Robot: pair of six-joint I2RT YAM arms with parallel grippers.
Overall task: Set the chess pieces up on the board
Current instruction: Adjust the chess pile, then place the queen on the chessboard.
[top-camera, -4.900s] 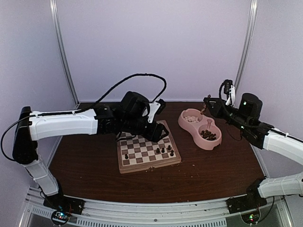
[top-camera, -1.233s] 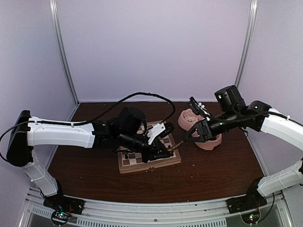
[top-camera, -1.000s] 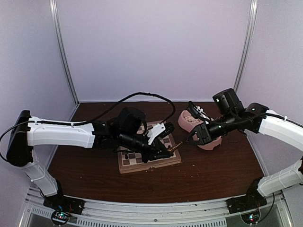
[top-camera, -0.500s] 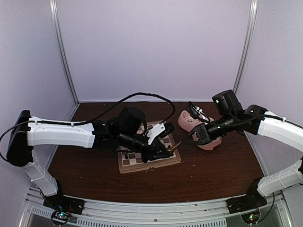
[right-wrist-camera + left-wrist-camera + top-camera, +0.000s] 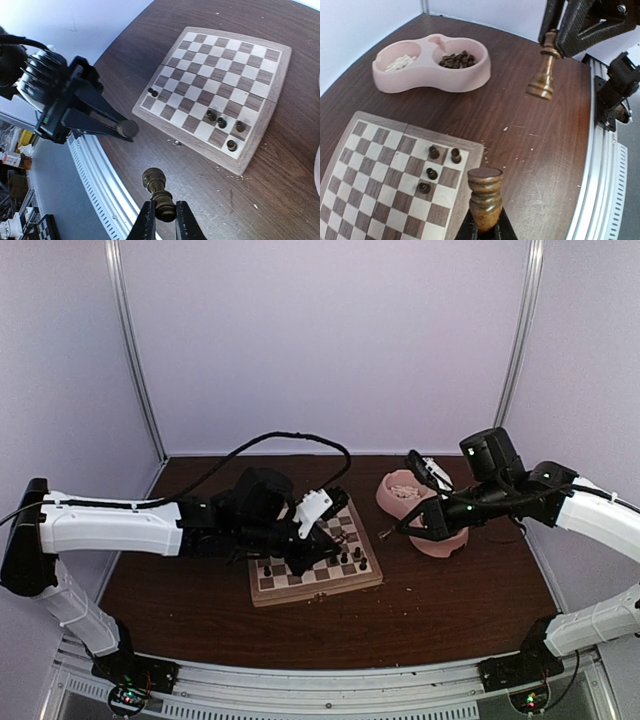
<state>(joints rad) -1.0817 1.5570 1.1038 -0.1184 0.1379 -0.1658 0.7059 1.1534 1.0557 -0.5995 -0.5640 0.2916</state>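
The board [image 5: 290,575] lies at the table's centre with several dark chess pieces [image 5: 352,558] near its right edge and one at its left [image 5: 267,570]. My left gripper [image 5: 322,538] hovers over the board, shut on a brown chess piece [image 5: 485,197] whose flat base points outward. My right gripper [image 5: 392,532] hangs above the bare table between board and bowl, shut on another brown piece [image 5: 161,192]. The left wrist view shows that piece [image 5: 542,70] hanging from the right gripper [image 5: 555,35]. From the right wrist, the board [image 5: 220,85] and the left gripper [image 5: 125,129] are in view.
A pink double bowl [image 5: 385,495] stands right of the board, cream pieces [image 5: 400,61] in one cup and dark ones [image 5: 457,60] in the other. A metal rail [image 5: 600,170] runs along the near table edge. Small crumbs dot the wood beside the board.
My right gripper has closed on a brown piece where the two grippers met. My left arm has since drawn back leftward over the board, its own piece still held.
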